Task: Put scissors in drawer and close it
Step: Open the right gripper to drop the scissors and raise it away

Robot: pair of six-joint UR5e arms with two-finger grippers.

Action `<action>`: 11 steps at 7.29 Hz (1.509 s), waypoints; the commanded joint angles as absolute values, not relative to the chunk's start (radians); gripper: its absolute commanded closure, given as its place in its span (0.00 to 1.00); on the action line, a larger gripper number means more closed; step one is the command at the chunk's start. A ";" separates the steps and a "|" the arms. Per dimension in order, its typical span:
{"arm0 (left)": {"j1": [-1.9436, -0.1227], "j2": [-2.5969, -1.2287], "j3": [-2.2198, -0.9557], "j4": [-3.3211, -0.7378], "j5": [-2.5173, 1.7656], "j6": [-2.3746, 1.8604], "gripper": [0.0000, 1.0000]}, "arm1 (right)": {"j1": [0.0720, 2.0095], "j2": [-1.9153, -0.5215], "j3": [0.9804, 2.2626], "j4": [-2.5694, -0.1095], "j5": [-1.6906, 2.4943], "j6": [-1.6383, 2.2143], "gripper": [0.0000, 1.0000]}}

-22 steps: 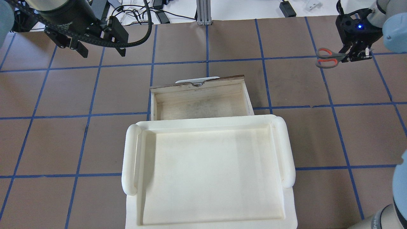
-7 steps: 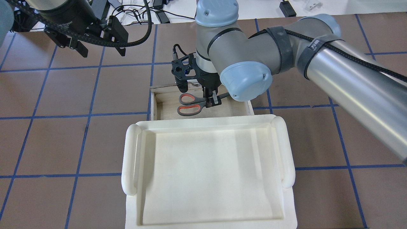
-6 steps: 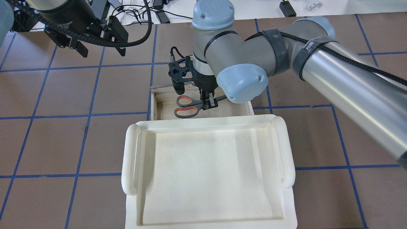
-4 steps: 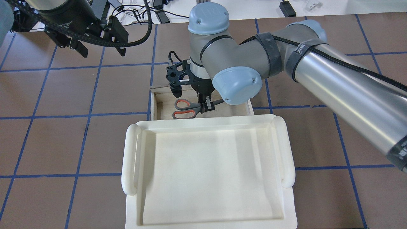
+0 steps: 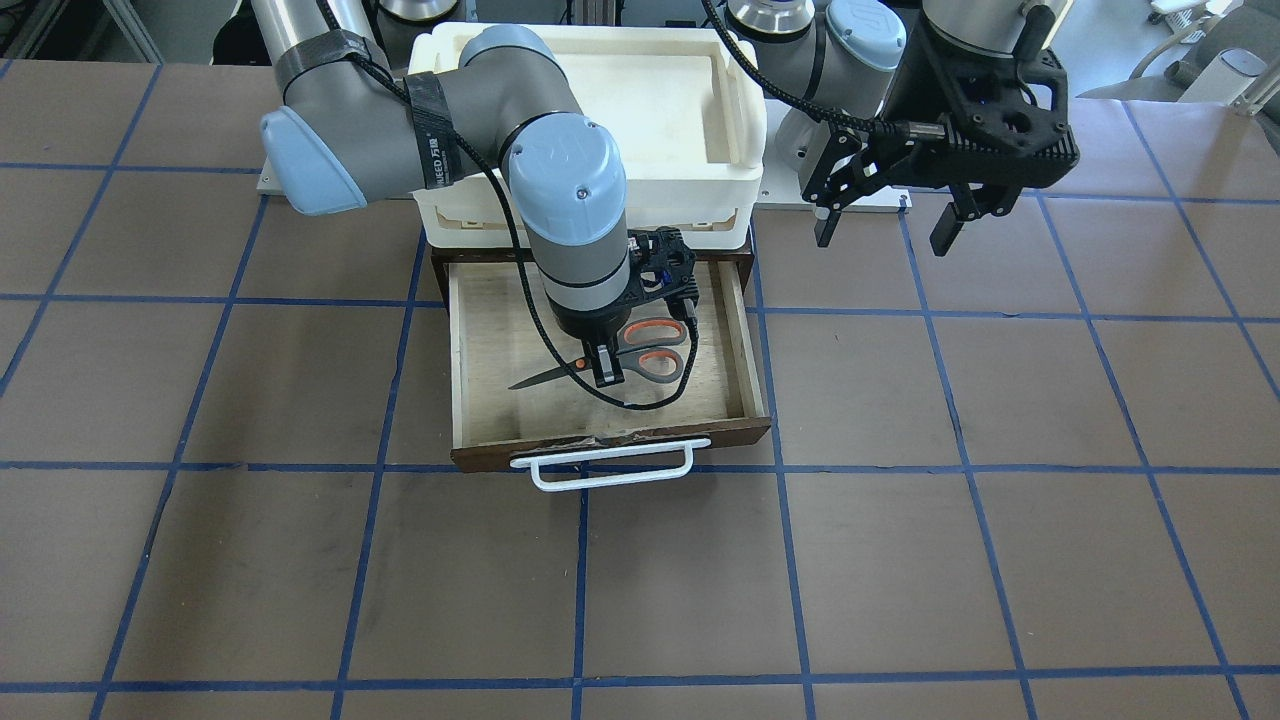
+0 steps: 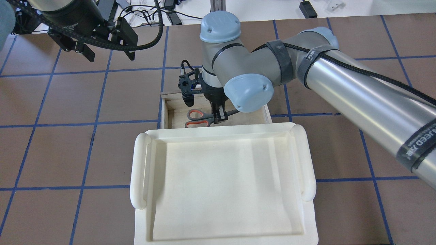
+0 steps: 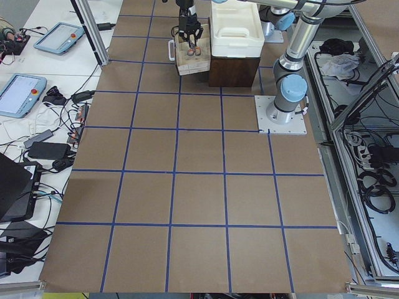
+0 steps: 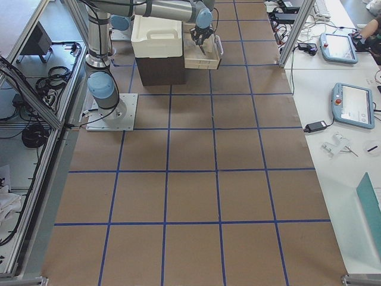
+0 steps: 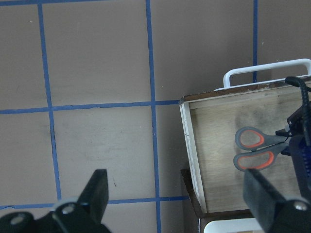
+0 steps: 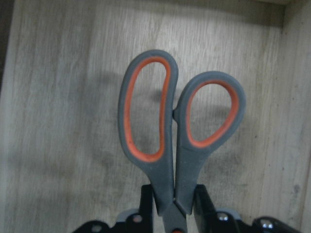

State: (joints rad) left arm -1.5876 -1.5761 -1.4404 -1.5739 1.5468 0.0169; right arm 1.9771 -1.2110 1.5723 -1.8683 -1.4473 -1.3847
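Right gripper (image 5: 605, 372): clamping the scissors (image 5: 655, 360) near the pivot and holding them flat and low inside the open drawer (image 5: 745, 345), loops projecting ahead of it, probably for a level set-down. White bar handle (image 5: 610, 470): sitting just beyond, awaiting the closing push. Left gripper (image 5: 882, 238): hanging well apart, jaws spread, holding nothing.

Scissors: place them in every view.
Front-facing: scissors centre, in right claw.
Overhead: upper centre, beyond white tray.
Exterior left: top centre, orange speck.
Exterior right: too small to tell.
Left wrist: right edge.
Right wrist: filling the frame.
Shared landmark: the drawer around them.
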 commanded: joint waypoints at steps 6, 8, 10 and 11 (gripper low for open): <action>-1.589 -1.583 -1.440 -1.572 1.545 0.014 0.00 | 1.948 -1.294 1.565 -1.870 -1.457 -1.018 0.00; -1.598 -1.592 -1.442 -1.574 1.558 0.012 0.00 | 1.867 -1.391 1.565 -1.865 -1.456 -0.652 0.00; -1.638 -1.629 -1.442 -1.566 1.551 -0.067 0.00 | 1.757 -1.443 1.566 -1.861 -1.474 -0.258 0.00; -1.672 -1.673 -1.442 -1.518 1.560 -0.102 0.00 | 1.690 -1.445 1.566 -1.850 -1.483 -0.209 0.00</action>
State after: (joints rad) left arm -1.6342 -1.6287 -1.4419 -1.5568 1.5531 -0.0543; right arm 1.7730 -1.4314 1.5659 -1.8610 -1.4732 -0.3465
